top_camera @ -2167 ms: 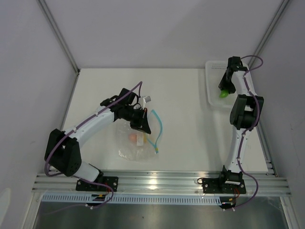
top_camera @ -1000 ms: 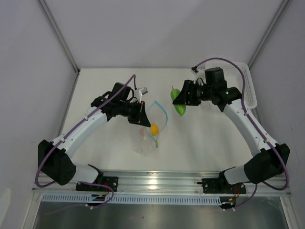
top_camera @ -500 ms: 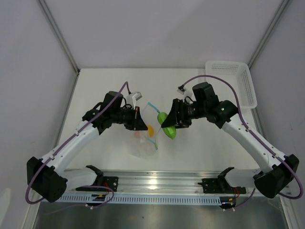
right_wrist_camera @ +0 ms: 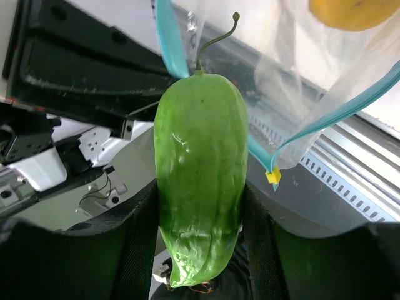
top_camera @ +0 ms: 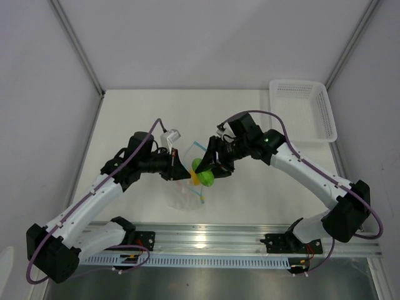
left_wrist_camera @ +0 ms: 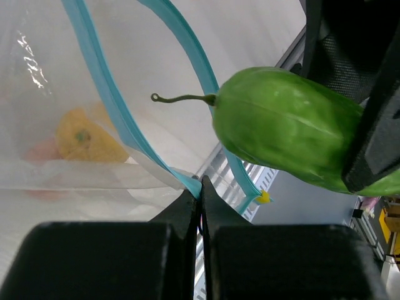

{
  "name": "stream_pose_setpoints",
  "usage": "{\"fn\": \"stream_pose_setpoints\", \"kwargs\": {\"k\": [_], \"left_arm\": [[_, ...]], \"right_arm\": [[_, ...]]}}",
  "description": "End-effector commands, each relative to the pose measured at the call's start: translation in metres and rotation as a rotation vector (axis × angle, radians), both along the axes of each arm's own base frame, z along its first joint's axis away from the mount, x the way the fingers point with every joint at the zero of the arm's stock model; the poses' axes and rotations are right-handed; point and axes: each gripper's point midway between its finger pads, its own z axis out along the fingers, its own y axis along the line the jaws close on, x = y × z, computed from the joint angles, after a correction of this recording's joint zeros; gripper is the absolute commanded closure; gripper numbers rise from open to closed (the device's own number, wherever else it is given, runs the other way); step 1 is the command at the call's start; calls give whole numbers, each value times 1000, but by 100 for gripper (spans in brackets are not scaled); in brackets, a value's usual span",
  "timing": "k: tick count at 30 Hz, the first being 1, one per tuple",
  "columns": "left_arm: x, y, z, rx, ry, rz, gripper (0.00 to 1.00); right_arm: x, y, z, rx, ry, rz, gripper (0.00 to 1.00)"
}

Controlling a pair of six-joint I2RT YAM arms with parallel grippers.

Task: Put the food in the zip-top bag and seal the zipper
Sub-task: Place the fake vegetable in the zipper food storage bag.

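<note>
Zip-top bag (top_camera: pixel 182 195) held up by one lip, toward 7 o'clock of the table's middle, mouth facing 2 o'clock for loading. Pinched tight by the left gripper (left_wrist_camera: pixel 200 190) right at the blue zipper (left_wrist_camera: pixel 106 100), apparently to pull that lip off the other and gape the mouth. Orange piece (left_wrist_camera: pixel 80 134) already inside, low down. Green piece (left_wrist_camera: pixel 281 128) clamped across its body by the right gripper (right_wrist_camera: pixel 199 212), stem first, poised at the mouth, not yet released. Left arm stretched in from 8 o'clock, right arm bent in from 3 o'clock, wrists almost meeting over the bag. Likely next: easing deeper, then letting go.
</note>
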Motion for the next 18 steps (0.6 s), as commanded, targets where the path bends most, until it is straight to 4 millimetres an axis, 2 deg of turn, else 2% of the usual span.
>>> {"fn": "stream_pose_setpoints", "kwargs": {"k": [1,9,12,18], "left_arm": [[-2,-1,16,-53,-76,-22,99],[-13,1,20,-85,-70,-28,100],[-18,2,24,-99,-74,-27,99],[-24,5,25,-100,-71,-19,99]], "right_arm": [[0,9,12,-5,10,-12,100],[-2,20,3,-37,34,-5,100],[-2,22,-7,-60,30,15,100],[8,21,-23,-133,-53,62,100]]}}
